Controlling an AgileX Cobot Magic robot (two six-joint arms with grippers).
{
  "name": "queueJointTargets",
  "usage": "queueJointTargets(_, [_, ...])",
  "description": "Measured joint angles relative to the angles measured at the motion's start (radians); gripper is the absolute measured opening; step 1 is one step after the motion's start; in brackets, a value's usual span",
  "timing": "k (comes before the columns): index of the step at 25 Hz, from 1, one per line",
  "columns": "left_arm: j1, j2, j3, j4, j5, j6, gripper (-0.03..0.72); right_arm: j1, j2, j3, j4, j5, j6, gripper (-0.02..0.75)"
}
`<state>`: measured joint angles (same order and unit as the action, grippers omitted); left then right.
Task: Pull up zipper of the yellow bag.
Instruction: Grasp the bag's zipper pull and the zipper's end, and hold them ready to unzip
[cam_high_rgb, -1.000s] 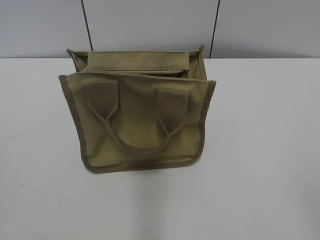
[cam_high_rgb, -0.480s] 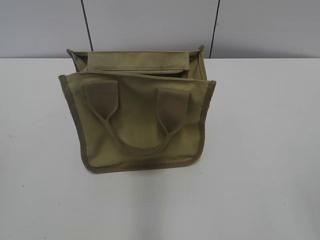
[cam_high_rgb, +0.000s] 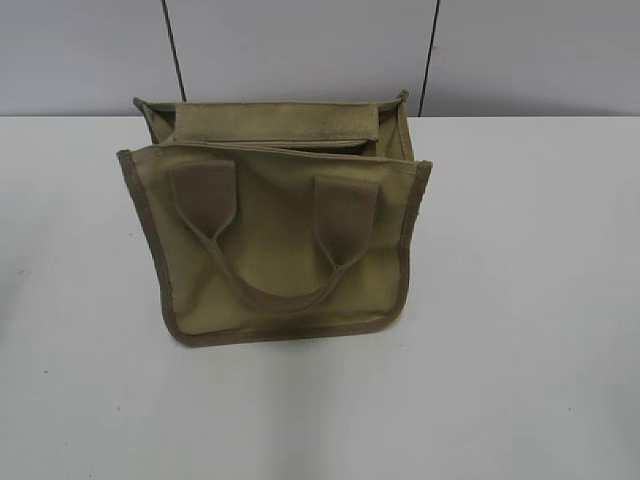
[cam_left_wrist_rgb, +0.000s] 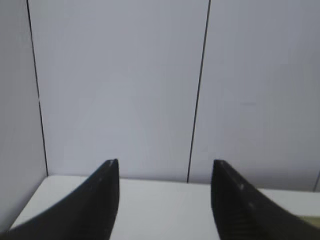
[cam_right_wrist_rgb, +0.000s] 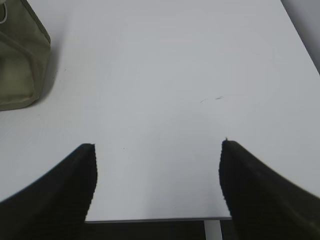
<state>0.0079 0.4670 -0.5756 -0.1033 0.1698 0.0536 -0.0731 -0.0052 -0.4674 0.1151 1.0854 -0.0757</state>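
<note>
Neither gripper shows in the exterior view, where the yellow bag (cam_high_rgb: 275, 225) stands alone on the white surface (cam_high_rgb: 520, 300), a little left of centre and toward the far edge. Its broad front panel faces us, edged in darker olive trim, and one looped handle (cam_high_rgb: 275, 250) hangs down flat against that panel. Up top, the mouth gapes slightly, with a khaki strip running across the opening; the zipper cannot be made out from here, nor any pull tab. Behind the bag rises a pale grey wall (cam_high_rgb: 300, 50) crossed by thin dark seams. Over to the left wrist view: the left gripper (cam_left_wrist_rgb: 165, 200) is spread wide, its two dark fingers (cam_left_wrist_rgb: 95, 200) rising from the bottom of the frame with nothing between them, pointed at the panelled wall and the far edge of the surface. A sliver of khaki peeks in at the lower right corner, well clear of the fingers. Now the right wrist view: the right gripper (cam_right_wrist_rgb: 157, 185) also stands wide apart and empty, hanging over bare white surface near its front edge. One trimmed corner of the bag sits at the upper left of this frame, well apart from the gripper, and a bit of the handle shows at the very top corner beside it.
</note>
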Motion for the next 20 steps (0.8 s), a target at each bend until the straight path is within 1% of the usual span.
queueJointTargets(3, [-0.022, 0.152, 0.039, -0.003, -0.222, 0.000, 0.407, 0.000, 0.000, 0.000, 0.000, 0.000, 0.000, 0.584])
queueJointTargets(8, [-0.117, 0.450, 0.135, 0.024, -0.543, 0.000, 0.350, 0.000, 0.000, 0.000, 0.000, 0.000, 0.000, 0.584])
queueJointTargets(12, [-0.177, 0.658, 0.178, 0.042, -0.667, -0.004, 0.314, 0.000, 0.000, 0.000, 0.000, 0.000, 0.000, 0.584])
queueJointTargets(13, [-0.183, 0.702, 0.182, 0.049, -0.689, -0.016, 0.309, 0.000, 0.000, 0.000, 0.000, 0.000, 0.000, 0.584])
queueJointTargets(15, [-0.186, 0.796, 0.183, 0.066, -0.738, -0.079, 0.305, 0.000, 0.000, 0.000, 0.000, 0.000, 0.000, 0.584])
queueJointTargets(18, [-0.186, 0.915, 0.183, 0.165, -0.818, -0.171, 0.303, 0.000, 0.000, 0.000, 0.000, 0.000, 0.000, 0.584])
queueJointTargets(20, [-0.186, 0.996, 0.183, 0.277, -0.885, -0.233, 0.303, 0.000, 0.000, 0.000, 0.000, 0.000, 0.000, 0.584])
